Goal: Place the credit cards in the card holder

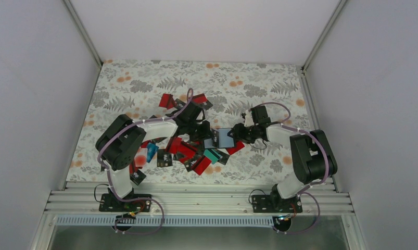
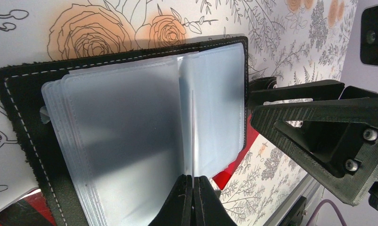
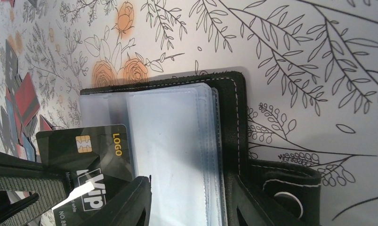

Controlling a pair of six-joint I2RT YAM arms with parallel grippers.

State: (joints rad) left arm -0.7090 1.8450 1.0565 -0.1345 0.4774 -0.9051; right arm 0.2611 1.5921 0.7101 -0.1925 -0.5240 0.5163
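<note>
The card holder [image 1: 226,137] lies open on the floral table, its clear sleeves [image 2: 130,141] facing up inside a black stitched cover [image 3: 236,117]. My left gripper [image 2: 193,188] is shut on a black card [image 3: 83,150] with a gold chip and "LOGO" print. It holds the card on edge [image 2: 192,127] over the sleeves, near the holder's left half. My right gripper [image 3: 187,202] is open, its fingers straddling the right sleeve stack and the cover edge. Several loose red, black and teal cards [image 1: 188,151] lie left of the holder.
The holder's strap with a snap button [image 3: 283,197] sticks out beside my right finger. A red card [image 2: 234,172] lies partly under the holder. More loose cards [image 3: 22,94] lie further off. The two grippers [image 1: 205,134] [image 1: 241,133] are close together over the holder.
</note>
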